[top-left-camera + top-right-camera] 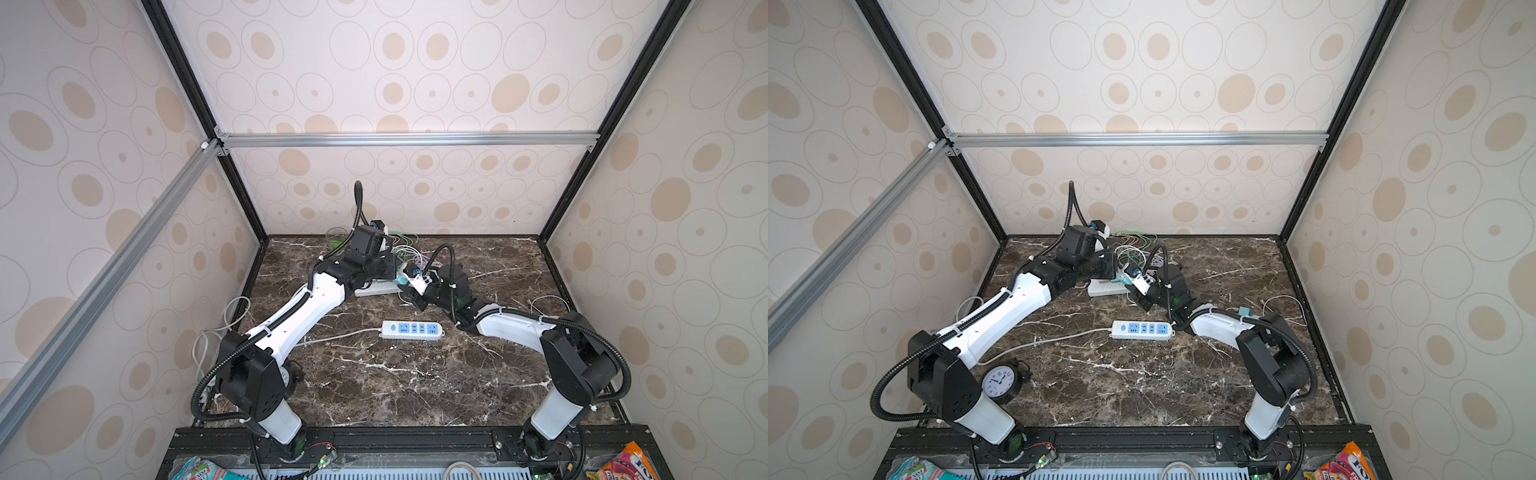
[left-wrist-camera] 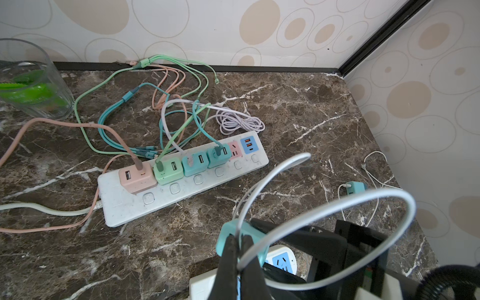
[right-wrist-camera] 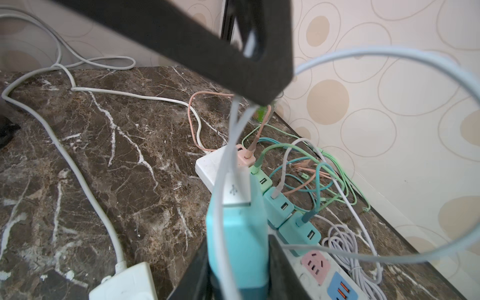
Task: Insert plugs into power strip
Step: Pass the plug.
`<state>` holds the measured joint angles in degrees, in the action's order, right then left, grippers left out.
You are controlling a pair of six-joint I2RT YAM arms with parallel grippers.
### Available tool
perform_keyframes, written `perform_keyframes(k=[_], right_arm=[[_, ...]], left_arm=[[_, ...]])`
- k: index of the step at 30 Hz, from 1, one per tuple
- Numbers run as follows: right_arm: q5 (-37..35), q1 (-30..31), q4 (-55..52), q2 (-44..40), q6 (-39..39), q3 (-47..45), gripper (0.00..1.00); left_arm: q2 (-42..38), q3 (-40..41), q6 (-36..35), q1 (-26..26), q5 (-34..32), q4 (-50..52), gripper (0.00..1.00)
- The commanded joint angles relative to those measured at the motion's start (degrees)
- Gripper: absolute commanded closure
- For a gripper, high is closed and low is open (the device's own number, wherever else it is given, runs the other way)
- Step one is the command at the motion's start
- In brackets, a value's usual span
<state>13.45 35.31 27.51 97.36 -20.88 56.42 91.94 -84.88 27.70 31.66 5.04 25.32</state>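
Marble tabletop (image 2: 298,109) bore a power strip (image 2: 124,205), its pink socket (image 2: 235,150) free. Right gripper (image 3: 236,270) clamped a teal plug (image 3: 236,233), apparently for insertion; left gripper (image 2: 239,259) pinched its cable (image 2: 363,197) clear.

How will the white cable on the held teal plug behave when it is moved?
Likely springy, not limp: the white cable forms a wide standing loop. Being thin, it probably weighs little. The loop may snag the plugged adapters nearby.

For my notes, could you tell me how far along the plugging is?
Done: four adapters sit in the power strip. In hand: right gripper clamps a teal adapter; left gripper pinches its white cable. Left: seating it, perhaps in the free pink socket; a second teal adapter lies loose.
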Motion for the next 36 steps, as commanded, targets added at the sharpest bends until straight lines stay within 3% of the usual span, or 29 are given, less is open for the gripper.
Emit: perform_keyframes(k=[1,2,3,5,8,12,14,19,22,29,33,36], right_arm=[[1.5,0.3,-1.8,-1.7,-1.1,-1.1,0.87],[2.2,0.2,-4.4,-2.5,-2.0,-0.6,0.97],[2.6,0.2,-7.4,-3.2,-3.1,0.0,1.0],[3.9,-0.2,-13.2,-4.9,-4.9,0.9,1.0],[7.3,-1.6,-19.8,-7.7,-6.2,1.3,1.0],[12.4,-3.4,-32.9,-10.0,-8.1,5.5,1.0],[14.1,-3.4,-40.7,-10.1,-10.1,8.9,1.0],[17.7,-3.5,-52.9,-9.7,-13.3,14.7,1.0],[20.4,-3.5,-57.8,-9.4,-14.2,18.0,1.0],[26.2,-3.3,-64.1,-10.6,-16.9,21.9,1.0],[26.2,-2.7,-66.3,-11.0,-18.5,22.9,1.0],[26.9,-2.4,-65.6,-11.5,-19.0,22.4,1.0]], left_arm=[[-1.9,-0.7,-1.2,0.4,2.1,-2.2,0.96],[-2.4,-0.6,-3.9,0.4,3.5,-2.5,0.73],[-3.1,-0.4,-7.7,0.4,4.3,-2.6,0.53],[-5.4,0.8,-14.4,0.4,1.6,-2.8,0.28],[-10.5,4.7,-25.6,0.4,-1.5,-5.7,0.13],[-17.6,13.1,-41.9,0.4,11.5,-9.3,0.02],[-19.1,15.8,-48.8,0.5,18.7,-8.7,0.02],[-16.7,14.0,-57.9,0.6,26.3,-2.9,0.05],[-13.5,11.3,-60.1,0.6,29.5,0.2,0.06],[-8.6,7.6,-66.9,0.5,33.4,7.8,0.23],[-8.4,7.8,-68.0,0.3,37.5,8.6,0.35],[-8.3,8.1,-68.2,-0.1,39.2,8.8,0.38]])
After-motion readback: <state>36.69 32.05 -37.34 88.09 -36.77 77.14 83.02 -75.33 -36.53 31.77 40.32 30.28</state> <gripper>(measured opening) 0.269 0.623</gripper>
